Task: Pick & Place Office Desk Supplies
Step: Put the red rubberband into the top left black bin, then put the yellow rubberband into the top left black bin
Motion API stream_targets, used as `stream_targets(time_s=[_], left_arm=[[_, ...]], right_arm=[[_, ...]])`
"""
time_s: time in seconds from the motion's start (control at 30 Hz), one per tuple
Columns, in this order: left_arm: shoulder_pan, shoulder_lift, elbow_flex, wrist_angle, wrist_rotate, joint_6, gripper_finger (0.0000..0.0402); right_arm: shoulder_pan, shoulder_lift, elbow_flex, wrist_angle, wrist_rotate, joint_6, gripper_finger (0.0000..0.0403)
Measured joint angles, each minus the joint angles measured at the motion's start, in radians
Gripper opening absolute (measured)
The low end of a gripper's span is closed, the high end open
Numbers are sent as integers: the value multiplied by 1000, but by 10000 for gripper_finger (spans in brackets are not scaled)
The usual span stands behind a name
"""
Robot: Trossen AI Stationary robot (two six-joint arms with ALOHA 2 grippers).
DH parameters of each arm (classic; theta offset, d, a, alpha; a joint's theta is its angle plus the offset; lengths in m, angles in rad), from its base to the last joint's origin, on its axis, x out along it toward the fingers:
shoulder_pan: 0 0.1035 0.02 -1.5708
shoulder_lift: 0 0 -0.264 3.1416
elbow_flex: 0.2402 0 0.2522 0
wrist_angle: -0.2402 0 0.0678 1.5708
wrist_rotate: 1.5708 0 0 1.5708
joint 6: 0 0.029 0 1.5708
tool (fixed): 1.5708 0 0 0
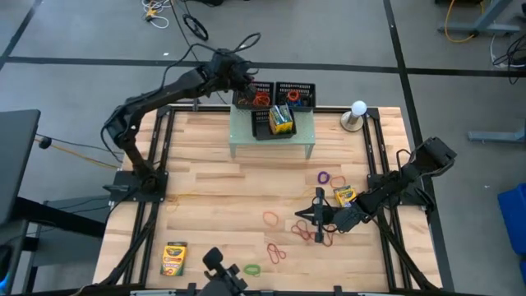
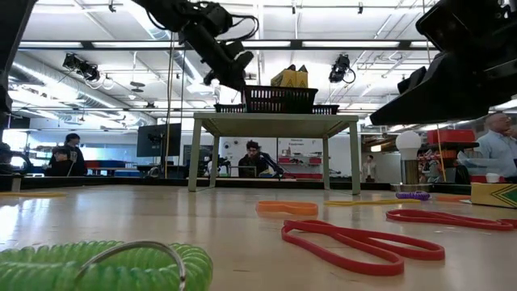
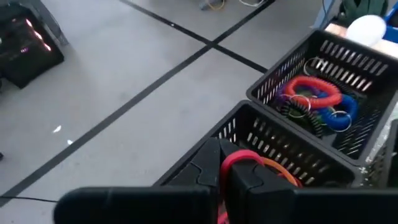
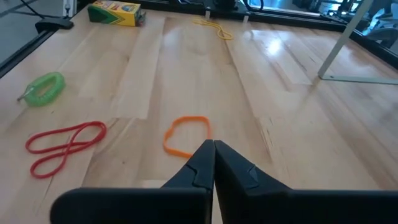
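The red band point(image 3: 239, 158) pinched in the left claw point(image 3: 224, 171) runs down behind its fingers, so its lower part is hidden. Beyond that claw, the far tray point(image 3: 373, 140) is cut by the picture's edge. Beside the right claw point(image 1: 319, 215), the bands point(image 1: 316, 232) overlap too finely to count.

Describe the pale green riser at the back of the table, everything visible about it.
The pale green riser is a small table-like stand: a flat rectangular top on thin straight legs, matte, possibly painted metal. It stands upright at the middle of the wooden table's far edge. Three black mesh trays sit on top, one holding yellow crayon boxes. The left tool hangs over the leftmost tray, shut on a red rubber band. The space beneath it looks open.
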Motion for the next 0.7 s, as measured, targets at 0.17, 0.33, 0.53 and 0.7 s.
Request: stream_targets(time_s=[0.17, 0.33, 0.53, 0.7], left_arm=[[2, 34, 0, -9, 8, 0, 26], [-6, 28, 0, -69, 7, 13, 76], [-6, -28, 0, -194, 30, 29, 145], [-9, -72, 0, -302, 64, 66, 193]], right_arm=[[0, 0, 0, 0, 0, -6, 11], [0, 0, 0, 0, 0, -6, 11], [-5, 0, 1, 11, -39, -3, 11], [-32, -9, 1, 24, -137, -2, 11]])
